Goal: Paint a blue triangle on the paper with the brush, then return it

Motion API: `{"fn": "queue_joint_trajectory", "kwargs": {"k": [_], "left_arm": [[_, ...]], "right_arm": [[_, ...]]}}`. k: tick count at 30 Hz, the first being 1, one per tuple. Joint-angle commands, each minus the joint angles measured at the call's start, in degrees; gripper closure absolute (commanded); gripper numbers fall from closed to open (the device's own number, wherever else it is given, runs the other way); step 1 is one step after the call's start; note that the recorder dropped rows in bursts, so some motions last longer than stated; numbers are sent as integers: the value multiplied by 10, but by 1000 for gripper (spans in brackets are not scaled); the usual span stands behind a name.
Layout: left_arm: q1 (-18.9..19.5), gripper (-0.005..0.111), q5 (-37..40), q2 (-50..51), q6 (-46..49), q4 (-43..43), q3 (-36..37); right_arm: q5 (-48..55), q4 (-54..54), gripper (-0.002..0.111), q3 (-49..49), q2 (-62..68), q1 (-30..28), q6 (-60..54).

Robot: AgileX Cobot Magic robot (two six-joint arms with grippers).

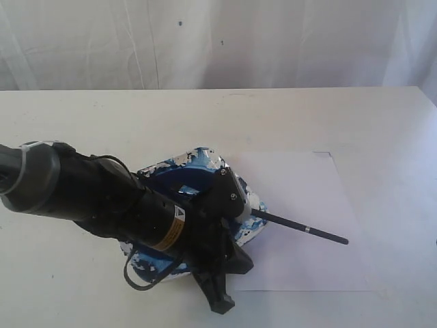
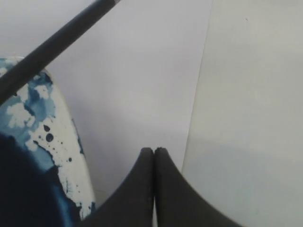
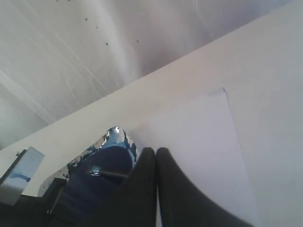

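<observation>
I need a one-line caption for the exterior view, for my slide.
Left claw, shut and empty, beside the paint dish; the brush rests on the dish, handle over unpainted paper.

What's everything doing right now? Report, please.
Left gripper shut, empty. Right gripper shut, empty. Brush lies in paint dish, handle over paper. Paper unpainted.

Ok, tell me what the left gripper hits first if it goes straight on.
Probably the paper: the shut left gripper aims at bare sheet just inside its edge, clear of the brush. Depth is unclear.
</observation>
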Motion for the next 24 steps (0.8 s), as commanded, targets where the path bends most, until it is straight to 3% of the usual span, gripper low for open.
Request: {"fn": "queue_joint_trajectory", "kwargs": {"k": [1, 11, 18, 24], "left_arm": [[-2, 107, 3, 19, -7, 1, 1], [-2, 107, 5, 24, -4, 1, 1], [-2, 107, 5, 24, -4, 1, 1], [-2, 107, 5, 24, -4, 1, 1]], "right_arm": [[-11, 11, 108, 3, 35, 2, -3], [-12, 52, 108, 3, 116, 2, -2], [-78, 117, 108, 3, 155, 2, -1], [-39, 114, 108, -64, 157, 2, -82]]}}
